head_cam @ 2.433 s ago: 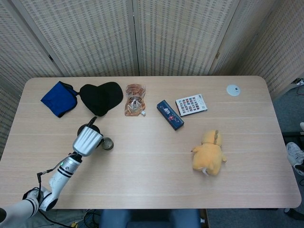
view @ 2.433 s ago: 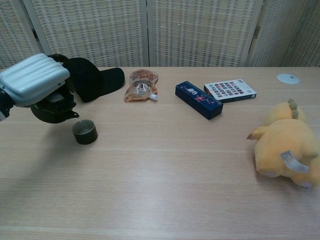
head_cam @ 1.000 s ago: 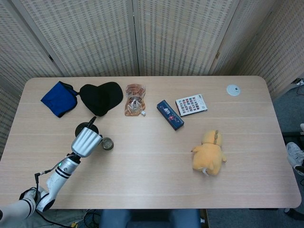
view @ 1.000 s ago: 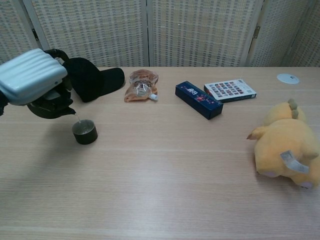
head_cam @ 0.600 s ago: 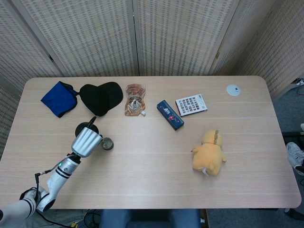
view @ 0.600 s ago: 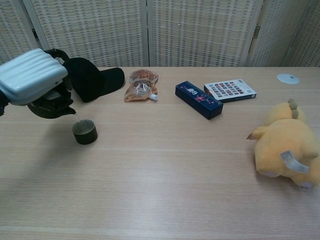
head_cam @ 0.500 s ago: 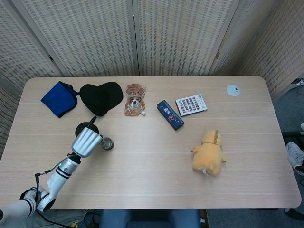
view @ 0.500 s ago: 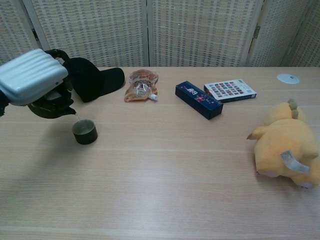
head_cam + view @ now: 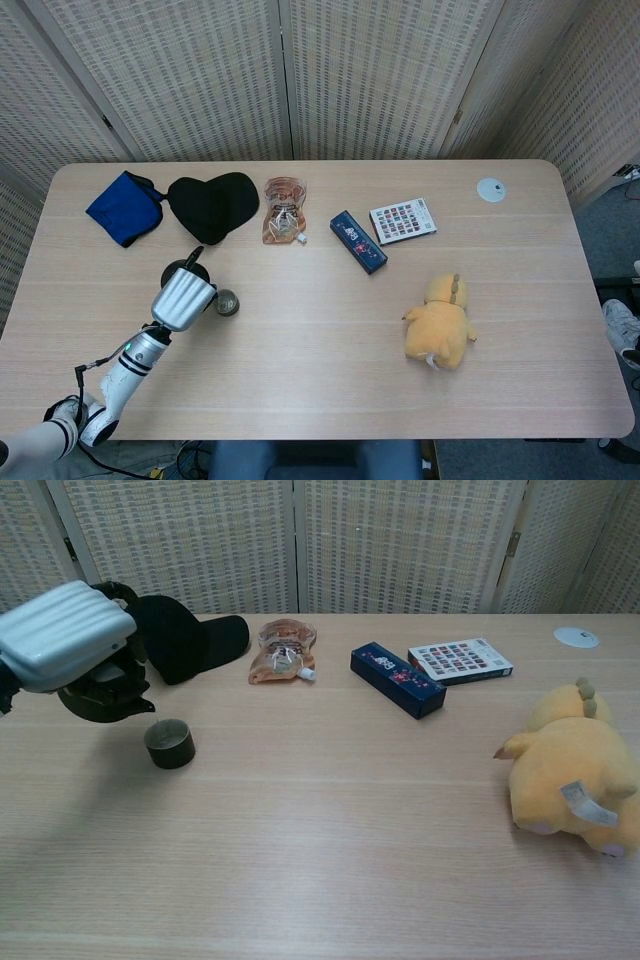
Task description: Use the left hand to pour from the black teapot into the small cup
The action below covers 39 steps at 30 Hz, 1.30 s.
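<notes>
Left hand: my left hand (image 9: 62, 637) holds the black teapot (image 9: 100, 695) up off the bench (image 9: 330, 820). The fingers are wrapped round the pot; I can't see them well under the pale back of the hand.
Black teapot: it hangs near the left edge of the bench, tipped a little, with its spout pointing at the small cup. I see no water running from it.
Small cup: the small cup (image 9: 169, 744) stands upright on the bench, just beside the teapot and a bit lower. It does not touch the pot.
Right hand: I can't see it in either view.
Back edge of the bench: a blue cloth (image 9: 124, 207) lies near the back left corner, with a black cap (image 9: 212, 205) next to it, then a brown snack bag (image 9: 284, 210).
Middle of the bench: a dark blue box (image 9: 358, 241) lies slanted, with a colourful card (image 9: 403, 220) just beside it.
Right side: a yellow plush toy (image 9: 440, 322) lies on the bench, and a little white disc (image 9: 491, 190) sits near the back right corner.
</notes>
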Motion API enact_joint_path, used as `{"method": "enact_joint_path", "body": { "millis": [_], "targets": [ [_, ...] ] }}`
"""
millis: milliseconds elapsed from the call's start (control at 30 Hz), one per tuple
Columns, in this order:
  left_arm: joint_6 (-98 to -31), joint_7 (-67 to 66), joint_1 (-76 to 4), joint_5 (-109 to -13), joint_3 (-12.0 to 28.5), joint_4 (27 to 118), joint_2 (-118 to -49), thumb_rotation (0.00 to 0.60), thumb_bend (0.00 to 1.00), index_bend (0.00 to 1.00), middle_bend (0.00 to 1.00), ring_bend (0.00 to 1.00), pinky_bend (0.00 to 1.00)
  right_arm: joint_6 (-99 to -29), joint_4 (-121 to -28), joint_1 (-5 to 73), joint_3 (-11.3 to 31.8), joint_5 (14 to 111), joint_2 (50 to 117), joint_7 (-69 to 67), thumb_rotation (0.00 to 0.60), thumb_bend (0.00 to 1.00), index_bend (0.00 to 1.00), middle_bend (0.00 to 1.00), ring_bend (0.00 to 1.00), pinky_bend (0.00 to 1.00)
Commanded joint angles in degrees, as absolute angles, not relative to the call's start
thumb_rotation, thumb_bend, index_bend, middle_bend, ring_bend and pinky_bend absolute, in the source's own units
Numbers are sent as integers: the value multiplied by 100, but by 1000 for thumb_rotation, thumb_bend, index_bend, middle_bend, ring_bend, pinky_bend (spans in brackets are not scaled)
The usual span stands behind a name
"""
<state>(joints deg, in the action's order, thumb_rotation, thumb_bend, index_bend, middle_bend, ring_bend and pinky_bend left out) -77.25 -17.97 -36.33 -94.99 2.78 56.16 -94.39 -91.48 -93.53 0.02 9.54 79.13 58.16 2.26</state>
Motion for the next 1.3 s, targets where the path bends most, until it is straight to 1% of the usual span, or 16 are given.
{"method": "enact_joint_path", "body": {
  "millis": [33, 333, 567, 800, 1000, 1200, 1267, 1300],
  "targets": [
    [-7674, -1622, -3629, -9424, 308, 5671, -9433, 600, 358, 1000, 1000, 981, 208, -9142, -9351, 3, 954, 7909, 5819, 228, 600, 33, 164, 185, 124, 136],
    [-7679, -1253, -3604, -9244, 439, 5669, -9477, 600, 358, 1000, 1000, 980, 210, -9146, -9360, 0, 954, 7908, 5823, 242, 600, 33, 164, 185, 124, 136],
    [-7530, -611, -3539, -8878, 632, 6059, -9385, 600, 358, 1000, 1000, 977, 214, -9135, -9373, 8, 963, 7897, 5823, 257, 600, 33, 164, 185, 124, 135],
    [-7529, 63, -3461, -8632, 811, 6348, -9269, 600, 358, 1000, 1000, 973, 214, -9100, -9383, 38, 968, 7905, 5828, 274, 600, 33, 164, 185, 124, 136],
    [-7457, 780, -3354, -8409, 908, 6471, -9177, 600, 358, 1000, 1000, 964, 216, -9063, -9379, 53, 965, 7892, 5833, 281, 600, 33, 164, 185, 124, 136],
    [-7346, 1020, -3268, -8201, 975, 6465, -9104, 600, 358, 1000, 1000, 959, 216, -9051, -9388, 66, 970, 7893, 5825, 279, 600, 33, 164, 185, 124, 136],
    [-7277, 1082, -3242, -8119, 991, 6461, -9081, 586, 358, 1000, 1000, 959, 216, -9041, -9388, 71, 968, 7893, 5828, 283, 600, 33, 164, 185, 124, 136],
    [-7250, 1112, -3233, -8087, 1001, 6462, -9073, 567, 358, 1000, 1000, 959, 216, -9038, -9387, 75, 969, 7893, 5831, 288, 600, 34, 164, 185, 124, 136]
  ]
}}
